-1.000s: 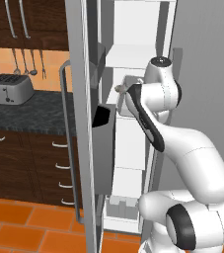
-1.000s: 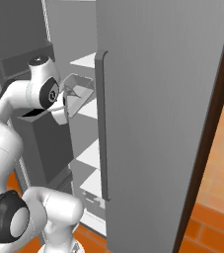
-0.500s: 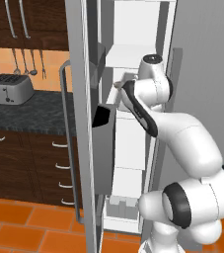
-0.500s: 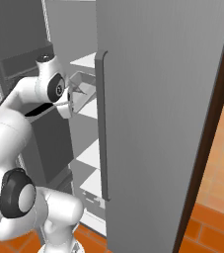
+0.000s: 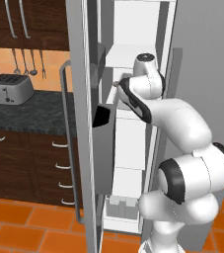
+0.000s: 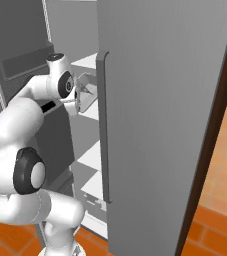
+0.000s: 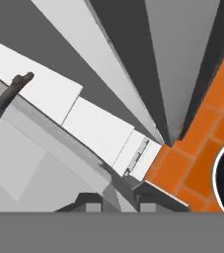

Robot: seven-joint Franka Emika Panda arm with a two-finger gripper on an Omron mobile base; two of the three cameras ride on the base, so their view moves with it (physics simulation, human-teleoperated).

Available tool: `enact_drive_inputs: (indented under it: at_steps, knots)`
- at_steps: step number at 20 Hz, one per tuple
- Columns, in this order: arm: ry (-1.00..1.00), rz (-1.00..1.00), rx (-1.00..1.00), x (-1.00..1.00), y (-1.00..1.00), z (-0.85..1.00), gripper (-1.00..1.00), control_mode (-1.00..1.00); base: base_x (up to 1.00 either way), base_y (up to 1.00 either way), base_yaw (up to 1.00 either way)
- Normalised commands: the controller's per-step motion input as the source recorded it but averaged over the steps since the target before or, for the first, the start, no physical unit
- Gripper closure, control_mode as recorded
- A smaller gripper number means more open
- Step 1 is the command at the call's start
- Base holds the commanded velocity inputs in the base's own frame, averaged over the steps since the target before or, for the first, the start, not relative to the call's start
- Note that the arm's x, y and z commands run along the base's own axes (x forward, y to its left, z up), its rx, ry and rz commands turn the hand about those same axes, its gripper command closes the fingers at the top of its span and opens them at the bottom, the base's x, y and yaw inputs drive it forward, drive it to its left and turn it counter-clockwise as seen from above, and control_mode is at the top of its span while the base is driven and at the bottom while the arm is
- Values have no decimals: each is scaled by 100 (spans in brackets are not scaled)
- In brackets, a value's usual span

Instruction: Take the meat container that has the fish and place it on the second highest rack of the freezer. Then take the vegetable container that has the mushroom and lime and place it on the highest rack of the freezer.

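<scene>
Tool (image 7: 114, 200) first: its two dark tips stand close together, w/ what looks like the rim of the clear grey plastic meat container (image 7: 29, 163) pinched between them. So it's clenched on the container, not released. In the right base view the tool (image 6: 76, 102) holds that container (image 6: 87, 92) at the freezer's opening, tilted, just beside the edge of the tall grey door w/ the long bar handle (image 6: 103, 130).

The thin dark brownish-grey fish lies inside the container, along its far wall. Whether it lies loose you can't tell; treat it as loose.

Step in hand, by my read: setting the container on the flat white second highest rack (image 6: 91, 114), which sits just below it.

- Level the container before going in; tilted as it is, the fish may slide.
- Go straight in, btwn that rack and the white highest rack (image 6: 85, 61) above; don't scrape either.
- Mind the door edge on the way.
- Let the base sit flat, well back from the rack's front edge, then release.
- Back out straight; don't drag the rim.
</scene>
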Motion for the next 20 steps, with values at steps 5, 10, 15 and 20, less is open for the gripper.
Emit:
enact_drive_inputs:
  at_steps: [5, 10, 15, 20]
  knots:
    - [8, -1, 0, 56, -1, -26, 100, -100, 0, 0, 0]
    - [0, -4, 1, 56, -16, 0, 100, -100, 0, 0, 0]
    - [0, -9, 4, 34, -22, 0, 100, -100, 0, 0, 0]
    - [0, -8, 0, 33, -1, -45, 100, -100, 0, 0, 0]
